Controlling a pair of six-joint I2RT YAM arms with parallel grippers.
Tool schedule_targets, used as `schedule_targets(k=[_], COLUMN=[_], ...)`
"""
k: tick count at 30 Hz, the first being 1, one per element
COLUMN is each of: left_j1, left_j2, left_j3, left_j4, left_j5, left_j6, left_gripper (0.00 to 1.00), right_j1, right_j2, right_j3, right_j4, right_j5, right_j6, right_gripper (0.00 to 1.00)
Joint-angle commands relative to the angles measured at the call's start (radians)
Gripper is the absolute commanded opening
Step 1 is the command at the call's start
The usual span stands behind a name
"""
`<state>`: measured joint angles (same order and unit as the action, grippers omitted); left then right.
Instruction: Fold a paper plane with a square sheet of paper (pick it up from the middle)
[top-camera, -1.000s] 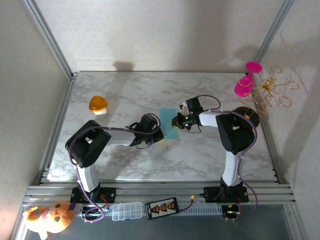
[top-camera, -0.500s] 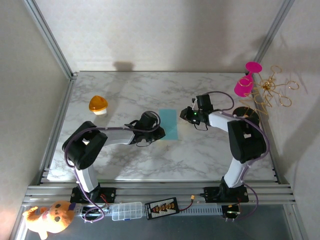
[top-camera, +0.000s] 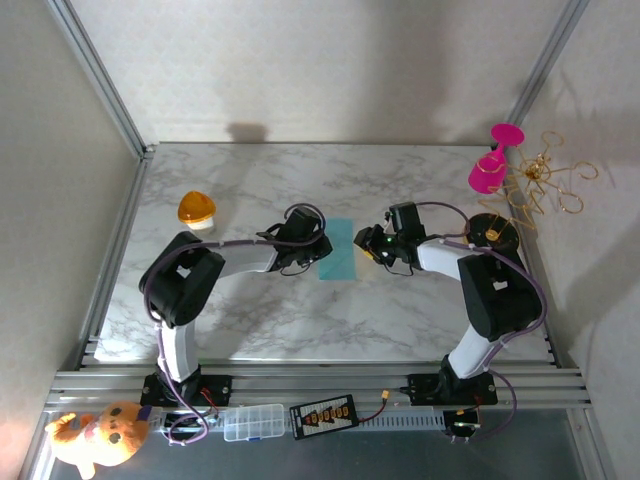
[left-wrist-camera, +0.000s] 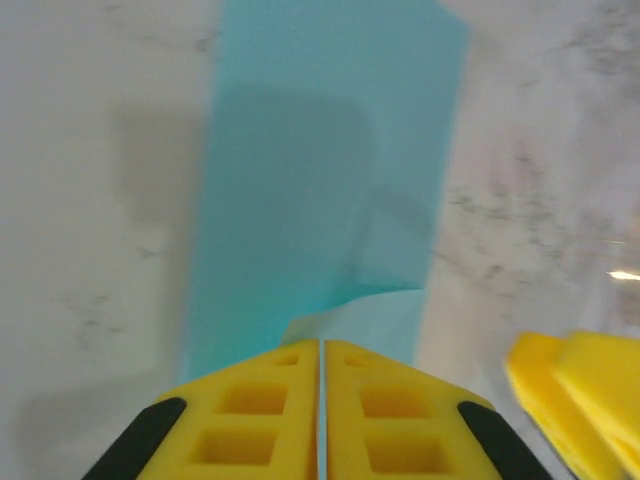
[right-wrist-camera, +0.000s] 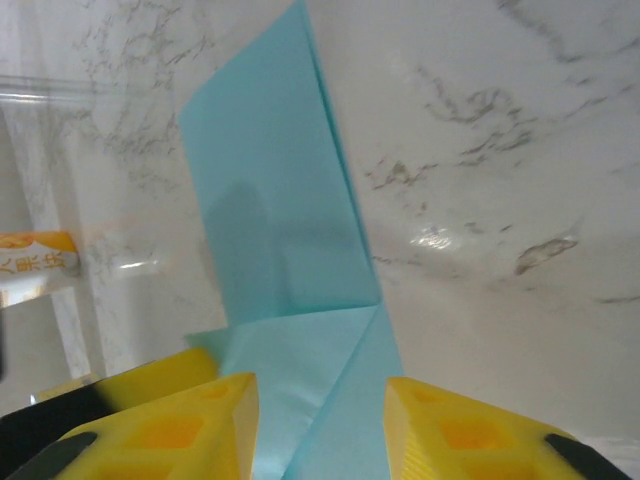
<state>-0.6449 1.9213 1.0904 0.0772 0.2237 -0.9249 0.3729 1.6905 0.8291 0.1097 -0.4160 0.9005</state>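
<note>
The white marble table is the biggest thing here. The left arm and right arm reach across it from the near edge and meet at its middle. There, well apart from every edge, lies the square sheet of paper. It shows as a narrow teal rectangle, and we judge it to be doubled over once, since the right wrist view shows a second layer along one long side. The left gripper sits at the paper's left side, its yellow fingers pressed together with only a hairline seam between them. The paper's pale raised flap comes up to their tips, but we cannot tell whether its edge is nipped in that seam. The right gripper stands at the right side with its fingers spread wide, and a lifted fold of the paper lies between them, unclamped. We expect the paper to be nearly weightless and limp. It will likely skate on the polished marble at the slightest sideways push, and it will keep any crease or dent a finger gives it. Where it lies flat there is nothing to get a finger under, so we judge the raised flap to be the only real purchase. We would take it with a shallow, light pinch near the middle of the lifted edge rather than at a corner, which would droop or curl. The other gripper should pin the flat part down so that the paper does not slide away.
</note>
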Motion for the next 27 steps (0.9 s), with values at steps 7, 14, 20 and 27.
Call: schedule_targets(k=[7,14,20,27], left_j1=[0.012,0.013,0.016,0.018], left_j2=[0.028,0.036,0.032,0.028], left_j3=[-0.01,-0.039,-0.081,-0.106], left_j4=[-0.034,-0.015,0.027,0.044], left_j5=[-0.08,-0.067,-0.041,-0.024], left_j6=[-0.008,-0.032,-0.068,-0.083], left_gripper=[0.05,0.04,0.04,0.04], right_j1=[0.041,0.072,0.087,0.091], right_j2=[0.043,0.097,0.146,0.179], right_j3=[0.032,0.087,0.128,0.162], right_j4=[-0.002,-0.048,-0.079,-0.11], right_j5=[-0.019,-0.02,0.001,0.029], right_j6=[0.075,0.084,0.091,0.08], right_gripper=[0.38,0.35,0.33,0.33])
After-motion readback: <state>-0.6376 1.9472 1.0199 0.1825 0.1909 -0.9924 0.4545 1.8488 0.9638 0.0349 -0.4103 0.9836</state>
